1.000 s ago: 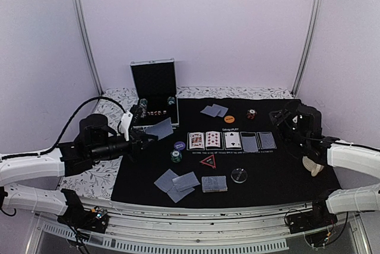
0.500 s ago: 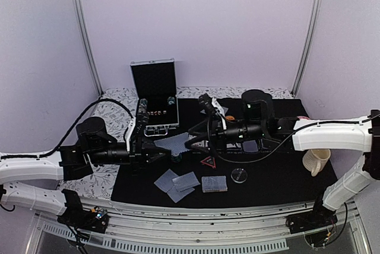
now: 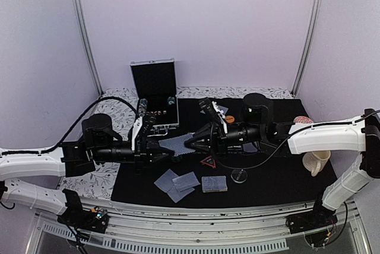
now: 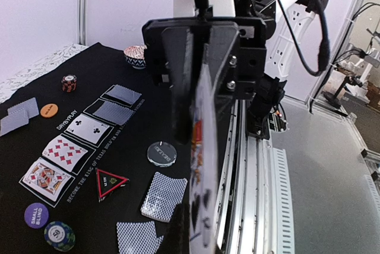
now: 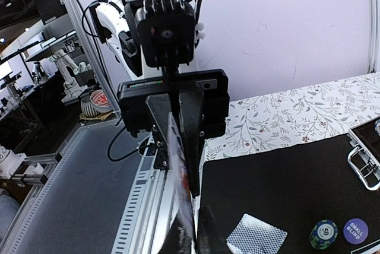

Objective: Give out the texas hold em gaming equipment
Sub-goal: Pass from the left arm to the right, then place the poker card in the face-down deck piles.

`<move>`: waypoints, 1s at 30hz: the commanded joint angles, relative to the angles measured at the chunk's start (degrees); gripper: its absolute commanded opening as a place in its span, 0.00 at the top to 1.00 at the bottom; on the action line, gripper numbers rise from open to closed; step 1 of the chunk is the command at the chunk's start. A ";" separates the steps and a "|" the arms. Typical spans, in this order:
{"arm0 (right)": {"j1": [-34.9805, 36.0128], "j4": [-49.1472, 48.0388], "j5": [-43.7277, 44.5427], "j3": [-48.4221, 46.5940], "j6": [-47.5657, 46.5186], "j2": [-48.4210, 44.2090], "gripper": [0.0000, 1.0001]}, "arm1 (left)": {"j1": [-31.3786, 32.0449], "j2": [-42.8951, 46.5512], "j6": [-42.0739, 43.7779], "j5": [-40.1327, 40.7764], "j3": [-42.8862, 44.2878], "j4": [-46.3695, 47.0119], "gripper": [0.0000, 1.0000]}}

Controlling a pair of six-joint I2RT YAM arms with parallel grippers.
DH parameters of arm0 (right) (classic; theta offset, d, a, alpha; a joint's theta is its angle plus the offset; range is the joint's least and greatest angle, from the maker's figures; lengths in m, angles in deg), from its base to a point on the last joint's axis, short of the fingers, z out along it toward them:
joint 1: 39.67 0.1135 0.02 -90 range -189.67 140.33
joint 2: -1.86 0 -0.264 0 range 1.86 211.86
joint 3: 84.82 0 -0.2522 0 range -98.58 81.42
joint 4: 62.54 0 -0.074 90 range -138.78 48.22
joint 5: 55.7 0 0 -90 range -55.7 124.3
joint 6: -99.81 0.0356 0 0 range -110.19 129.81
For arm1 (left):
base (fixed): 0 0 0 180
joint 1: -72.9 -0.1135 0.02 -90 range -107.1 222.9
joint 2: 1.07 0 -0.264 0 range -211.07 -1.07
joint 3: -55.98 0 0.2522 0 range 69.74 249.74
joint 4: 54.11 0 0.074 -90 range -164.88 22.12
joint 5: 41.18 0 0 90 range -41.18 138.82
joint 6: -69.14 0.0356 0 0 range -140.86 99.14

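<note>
left claw (image 3: pixel 167 148) pressing tight on one playing card (image 3: pixel 178 142), right claw (image 3: pixel 192 142) pinching its other edge, card hanging above the black mat (image 3: pixel 279 174), grey-blue back facing up

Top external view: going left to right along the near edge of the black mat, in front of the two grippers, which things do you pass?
Spread face-down cards → card deck → clear disc → cream mug.
</note>
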 commanded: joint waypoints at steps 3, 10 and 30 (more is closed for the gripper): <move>0.24 -3.04 0.53 2.56 2.53 -1.23 0.98 | 0.68 -3.23 0.55 -1.35 2.03 -2.07 1.00; -6.84 1.07 2.04 8.74 17.35 -2.67 0.98 | 0.47 -6.92 -1.76 6.33 2.87 -9.62 0.30; -9.61 1.98 4.35 22.32 42.08 6.62 0.98 | -3.38 -28.76 -4.09 8.99 8.37 -16.41 0.63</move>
